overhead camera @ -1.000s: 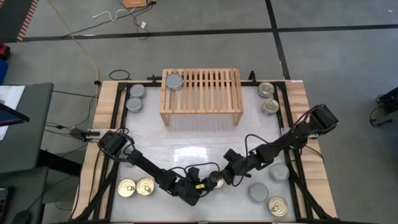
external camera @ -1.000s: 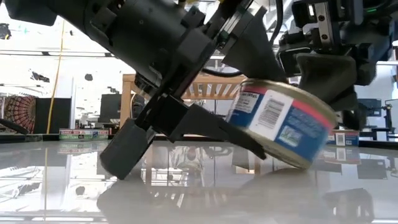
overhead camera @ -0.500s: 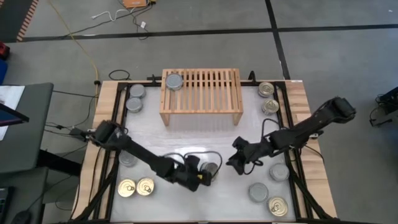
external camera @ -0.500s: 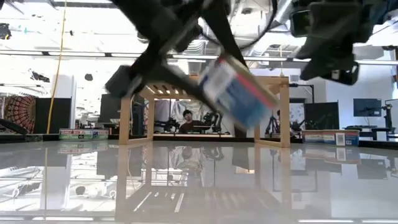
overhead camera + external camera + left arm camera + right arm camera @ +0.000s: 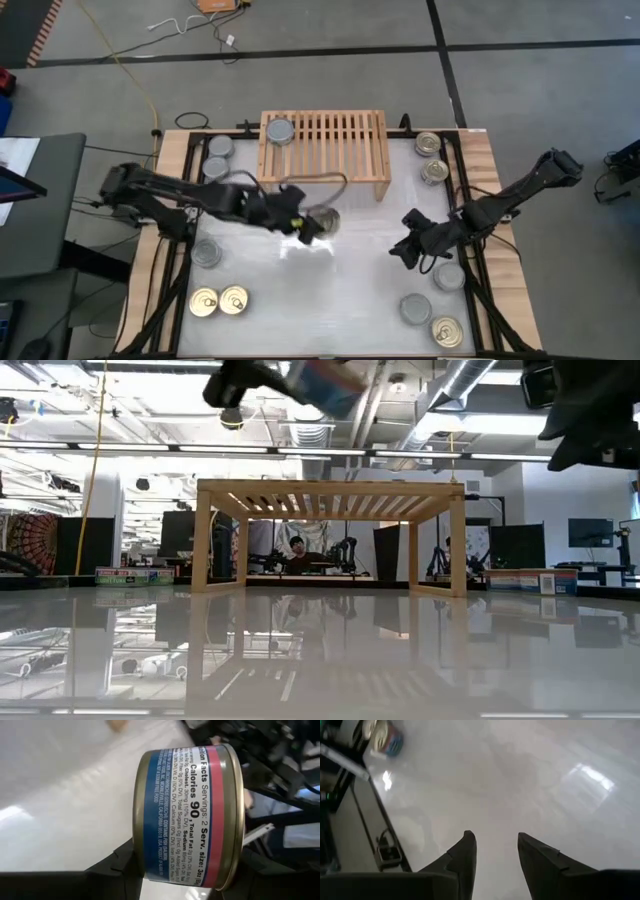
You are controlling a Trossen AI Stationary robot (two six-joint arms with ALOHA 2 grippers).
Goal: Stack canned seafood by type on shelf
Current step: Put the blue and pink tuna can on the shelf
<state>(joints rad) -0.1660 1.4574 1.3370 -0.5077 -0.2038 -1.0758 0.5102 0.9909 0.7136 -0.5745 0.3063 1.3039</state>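
High view: left gripper (image 5: 312,226) pinches 1 can (image 5: 325,220) aloft, just in front of the shelf (image 5: 322,146); 1 silver tin (image 5: 280,131) sits on its left end. Low view: can above shelf-top height. Left wrist view: fingers clamp the can by its flat ends, likely rigid, slick, fairly hefty. Right wrist view: right gripper (image 5: 495,851) spread, empty, right of shelf.

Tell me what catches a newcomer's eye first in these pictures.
The left hand holds a blue-and-pink labelled can in the air just in front of the shelf. One silver-topped can sits on the shelf's left end. The right hand, open and empty, hangs over the table's right side.
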